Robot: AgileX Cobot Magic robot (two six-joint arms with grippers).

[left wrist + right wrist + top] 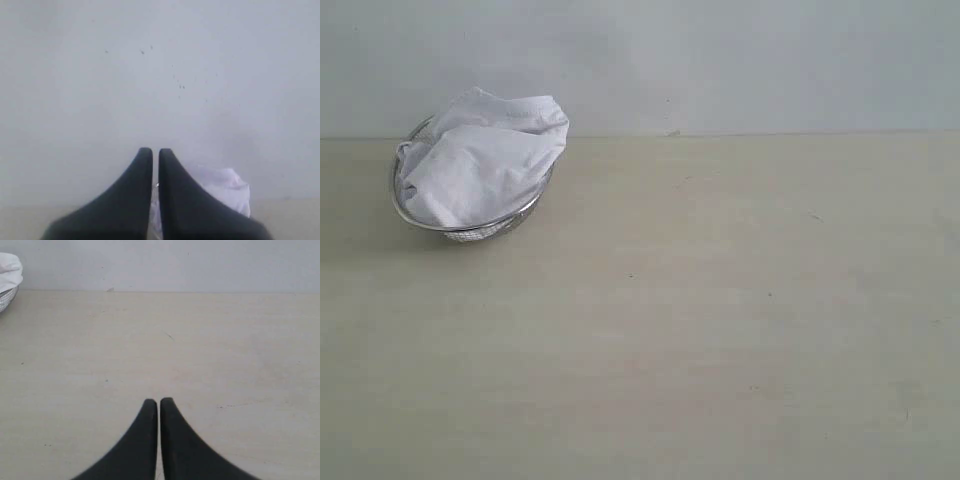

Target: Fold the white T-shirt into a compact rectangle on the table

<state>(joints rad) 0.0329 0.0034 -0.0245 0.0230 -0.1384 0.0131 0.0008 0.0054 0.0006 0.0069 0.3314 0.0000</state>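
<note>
The white T-shirt (485, 160) lies crumpled in a heap inside a round wire-mesh basket (460, 232) at the back left of the table (720, 330). Faint lettering shows on it. Neither arm appears in the exterior view. In the left wrist view my left gripper (155, 151) is shut with nothing between its black fingers, and the T-shirt (222, 187) shows beyond it, apart from it. My right gripper (159, 401) is shut and empty above bare tabletop, with the T-shirt (9, 267) far off at the frame's corner.
A pale grey wall (720, 60) rises behind the table's far edge. The basket's rim (6, 297) shows in the right wrist view. A few small dark specks dot the beige tabletop.
</note>
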